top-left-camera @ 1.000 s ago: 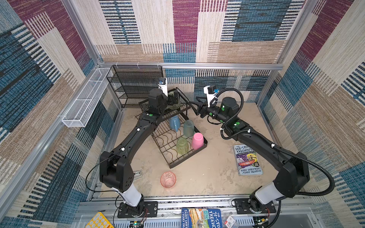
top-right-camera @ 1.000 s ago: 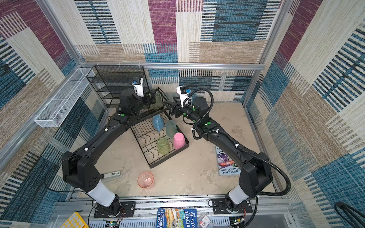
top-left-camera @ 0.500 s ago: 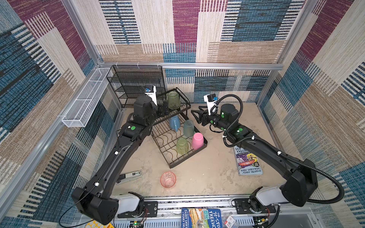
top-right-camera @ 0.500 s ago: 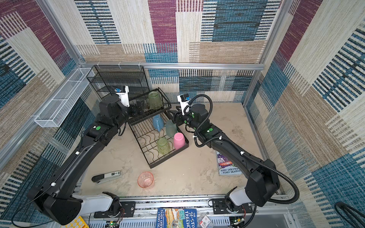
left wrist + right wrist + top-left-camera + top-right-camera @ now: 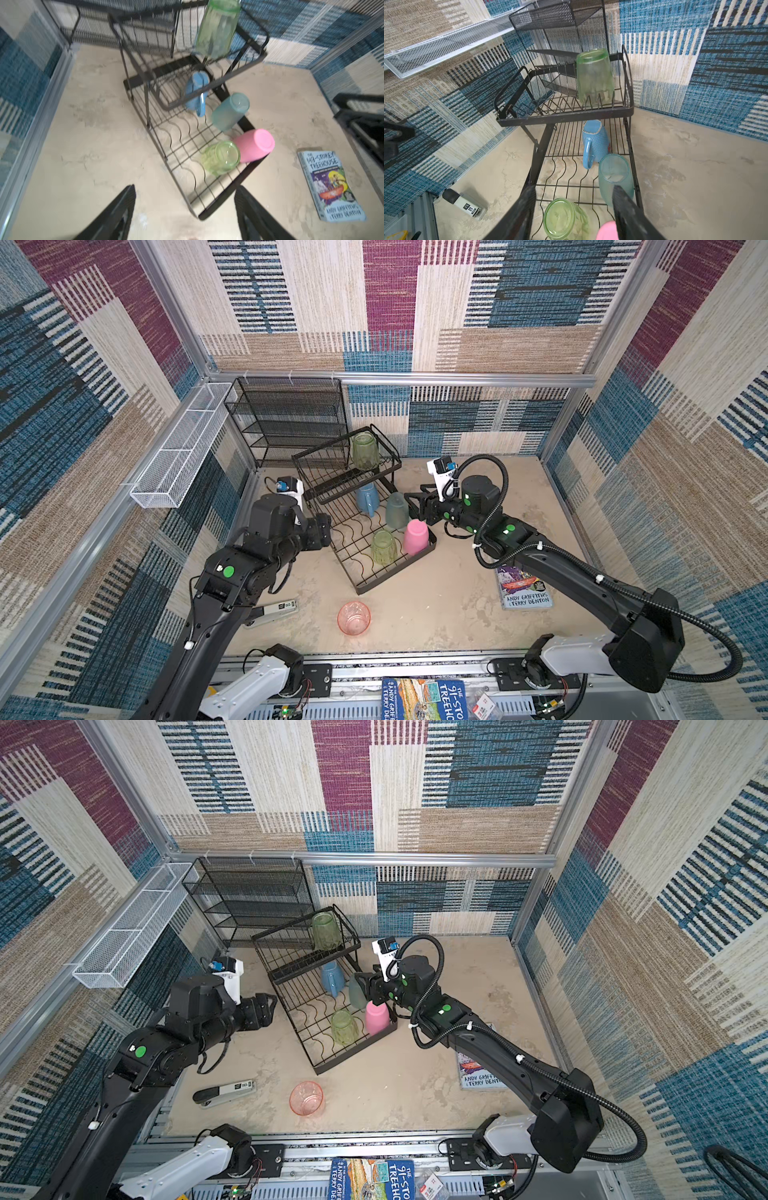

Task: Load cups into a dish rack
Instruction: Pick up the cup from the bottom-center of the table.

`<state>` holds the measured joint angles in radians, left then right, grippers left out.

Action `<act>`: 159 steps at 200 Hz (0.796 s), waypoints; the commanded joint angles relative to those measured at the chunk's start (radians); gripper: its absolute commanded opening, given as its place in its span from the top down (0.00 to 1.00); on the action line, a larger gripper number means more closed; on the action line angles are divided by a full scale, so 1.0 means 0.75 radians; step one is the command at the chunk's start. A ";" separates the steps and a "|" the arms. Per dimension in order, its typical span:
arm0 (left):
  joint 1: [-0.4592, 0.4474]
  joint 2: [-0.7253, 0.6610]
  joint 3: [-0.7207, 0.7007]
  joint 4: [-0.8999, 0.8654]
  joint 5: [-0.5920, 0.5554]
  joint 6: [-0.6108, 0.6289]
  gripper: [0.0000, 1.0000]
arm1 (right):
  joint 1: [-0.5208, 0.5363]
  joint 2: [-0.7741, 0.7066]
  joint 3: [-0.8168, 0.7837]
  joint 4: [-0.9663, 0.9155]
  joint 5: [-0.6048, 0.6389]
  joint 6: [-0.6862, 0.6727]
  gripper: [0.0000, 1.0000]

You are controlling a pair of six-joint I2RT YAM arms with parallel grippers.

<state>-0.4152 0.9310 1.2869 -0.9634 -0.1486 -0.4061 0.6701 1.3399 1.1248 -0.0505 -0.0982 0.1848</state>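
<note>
Back from the dish rack (image 5: 395, 571) came my left gripper (image 5: 185, 187), jaws apart and empty, a green cup (image 5: 365, 450) left mouth-down on the upper tier (image 5: 357, 484) to drain, while my right gripper (image 5: 574, 187), likewise parted and empty, hovered nearby and a translucent pink cup (image 5: 353, 617) sat on the table (image 5: 436, 614).

The left arm (image 5: 249, 568) and right arm (image 5: 561, 568) were done in matte black. Green stickers (image 5: 228, 571) were stuck on, white base housings (image 5: 245, 691) fitted, and a ribbed cable (image 5: 484, 455) strung along the right one.

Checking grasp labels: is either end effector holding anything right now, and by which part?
Nothing held. Left end effector and right end effector both open, empty.
</note>
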 commanded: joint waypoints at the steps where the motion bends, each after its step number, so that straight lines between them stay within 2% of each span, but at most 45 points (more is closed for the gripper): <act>1: -0.002 -0.030 -0.055 -0.213 0.121 -0.145 0.25 | 0.014 -0.010 -0.004 -0.042 0.039 0.026 0.39; 60: -0.050 -0.043 -0.199 -0.380 0.324 -0.287 0.32 | 0.017 0.001 -0.029 -0.045 0.057 0.037 0.39; 128: -0.277 -0.015 -0.388 -0.390 0.261 -0.447 0.38 | 0.017 0.017 -0.084 -0.025 0.059 0.042 0.38; 159: -0.344 0.014 -0.448 -0.379 0.236 -0.481 0.39 | 0.016 0.031 -0.078 -0.016 0.055 0.036 0.38</act>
<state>-0.6495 0.9310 0.9752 -1.2449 0.0555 -0.7151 0.6815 1.3571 1.0637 -0.0872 -0.0673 0.2089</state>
